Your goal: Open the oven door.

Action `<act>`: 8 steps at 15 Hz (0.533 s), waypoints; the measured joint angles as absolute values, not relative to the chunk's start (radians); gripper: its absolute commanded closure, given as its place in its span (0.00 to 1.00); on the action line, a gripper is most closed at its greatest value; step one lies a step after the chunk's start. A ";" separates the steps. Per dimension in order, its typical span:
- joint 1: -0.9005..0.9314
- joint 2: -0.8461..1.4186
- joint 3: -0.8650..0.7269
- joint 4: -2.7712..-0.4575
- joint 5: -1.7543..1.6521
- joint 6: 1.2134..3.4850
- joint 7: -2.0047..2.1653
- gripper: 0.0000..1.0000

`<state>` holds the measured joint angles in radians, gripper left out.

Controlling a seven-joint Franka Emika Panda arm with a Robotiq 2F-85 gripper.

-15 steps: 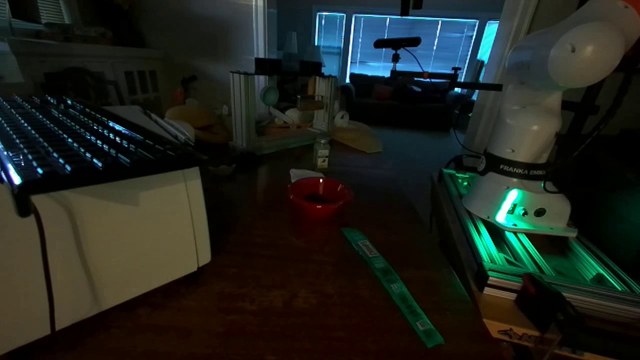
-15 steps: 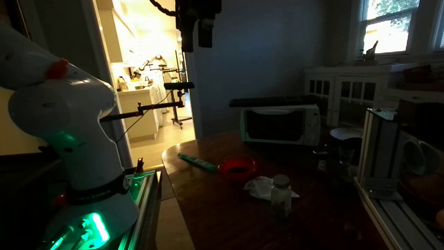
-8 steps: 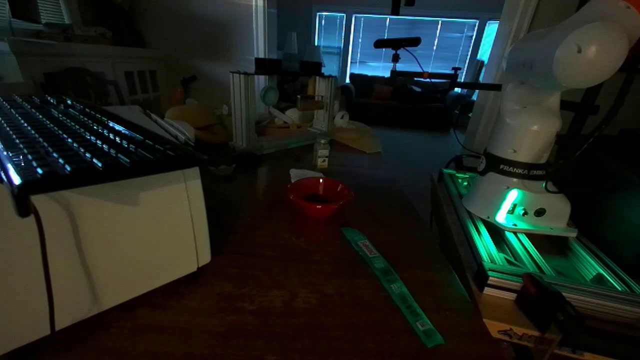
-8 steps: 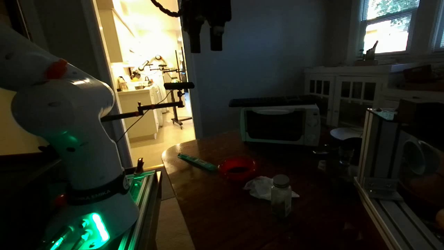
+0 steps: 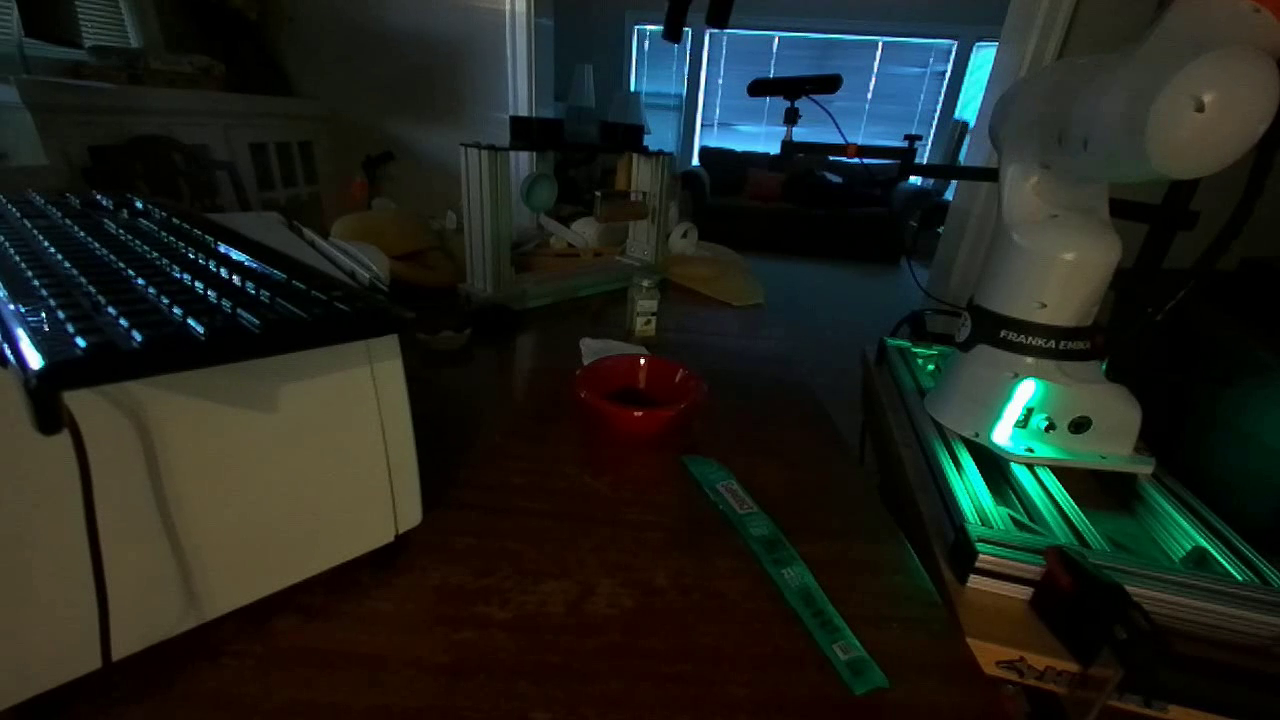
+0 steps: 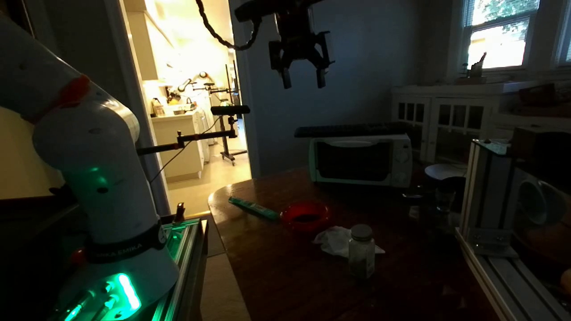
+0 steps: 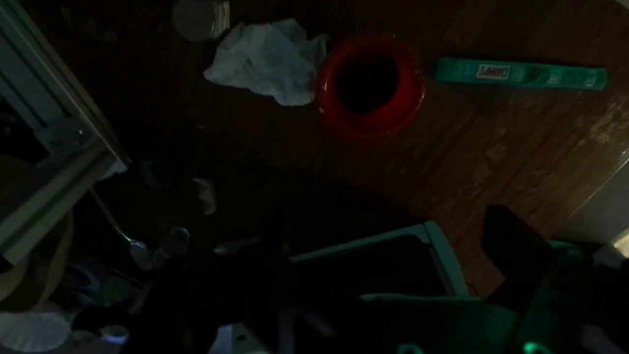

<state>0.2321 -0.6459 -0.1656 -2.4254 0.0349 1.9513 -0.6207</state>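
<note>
Gripper: hung up high in both exterior views, spread wide, with a clear gap between the fingers. Found the oven door upright on the front of the toaster oven, near the far edge of the table in an exterior view, pale handle up top. Looked closed tbh. Also spotted a green packet close to the rounded corner, a red bowl just beside its inner end, then a crumpled pale sheet (cloth or paper, couldn't tell) and a lidded jar farther from that corner.
</note>
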 measured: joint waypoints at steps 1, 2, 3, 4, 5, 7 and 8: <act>0.251 -0.611 -0.160 -2.424 0.045 1.999 -0.657 0.35; 0.270 -0.574 -0.156 -2.419 0.059 2.044 -0.698 0.42; 0.287 -0.535 -0.153 -2.412 0.078 2.090 -0.737 0.51; 0.300 -0.498 -0.149 -2.403 0.099 2.128 -0.772 0.58; 0.310 -0.460 -0.142 -2.392 0.123 2.165 -0.804 0.65; 0.321 -0.388 -0.125 -2.372 0.178 2.243 -0.850 0.81; 0.322 -0.353 -0.115 -2.361 0.213 2.277 -0.863 0.89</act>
